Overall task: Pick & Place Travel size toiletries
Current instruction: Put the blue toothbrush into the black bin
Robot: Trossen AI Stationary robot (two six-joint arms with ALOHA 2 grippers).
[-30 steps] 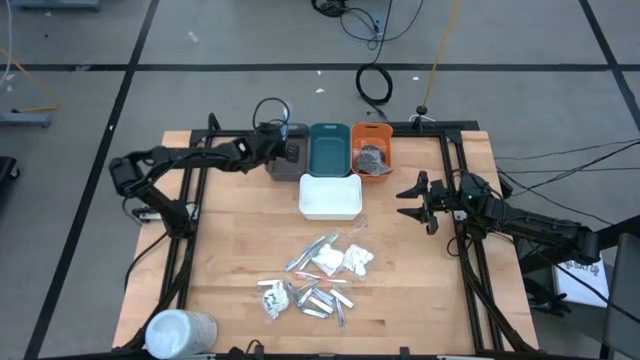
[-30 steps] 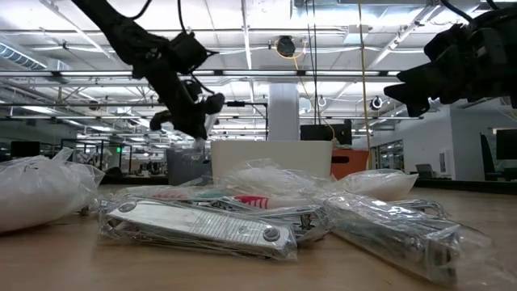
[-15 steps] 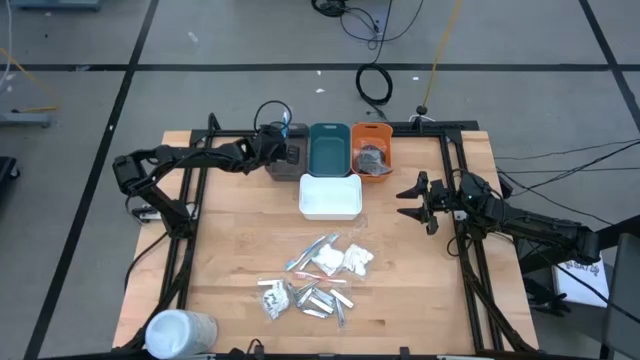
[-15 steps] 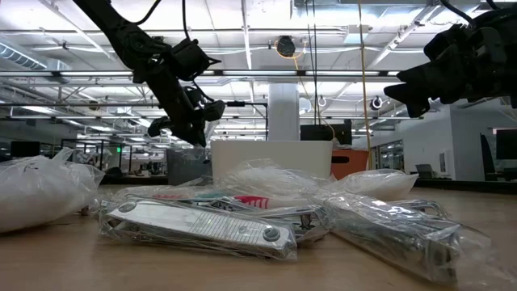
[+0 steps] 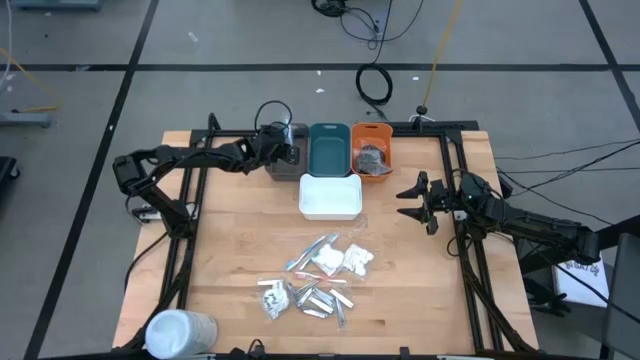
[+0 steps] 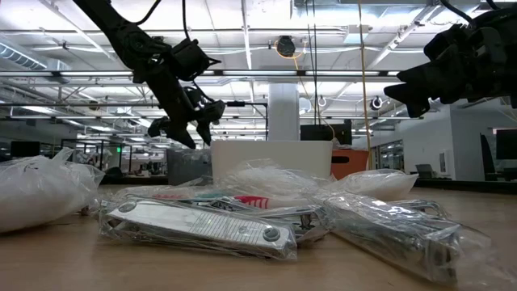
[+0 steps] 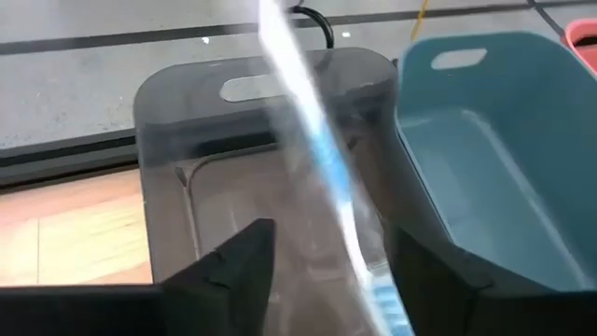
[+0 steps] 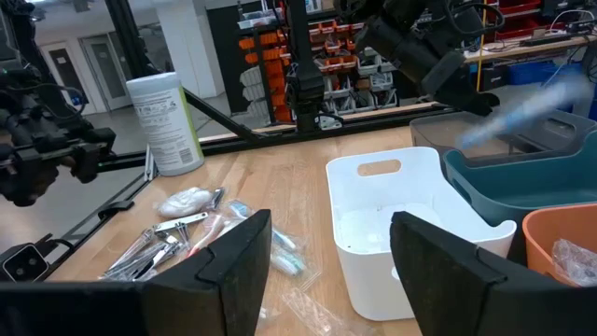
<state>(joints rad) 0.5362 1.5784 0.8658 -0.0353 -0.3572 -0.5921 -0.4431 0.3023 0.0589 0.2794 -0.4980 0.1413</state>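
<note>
Progress stood at an early stage. The left gripper (image 5: 283,152) hung over the grey tray (image 7: 187,121) at the far edge of the desk (image 5: 230,250). Its fingers (image 7: 233,266) were spread apart, and a slim blue-tipped stick in clear wrap (image 7: 322,177) showed between them, slanting down towards the tray directly ahead. Whether the fingers touched the stick could not be told; judged from the spread, it was being let go into the tray.

The orange tray (image 5: 372,150) already held a crumpled dark item (image 5: 372,157). The teal tray (image 5: 329,148) and the white tray (image 5: 330,196) showed nothing inside.

Most of the work remained. The pile of toiletries (image 5: 315,275), wrapped sticks, white packets and silver sachets, lay near the front middle of the desk, well apart from both grippers.

The right gripper (image 5: 415,196) waited just beside the white tray, fingers (image 8: 238,252) held wide with nothing between them.

A white cylinder (image 5: 180,330) stood at the desk's front corner on the left arm's side, untouched.
</note>
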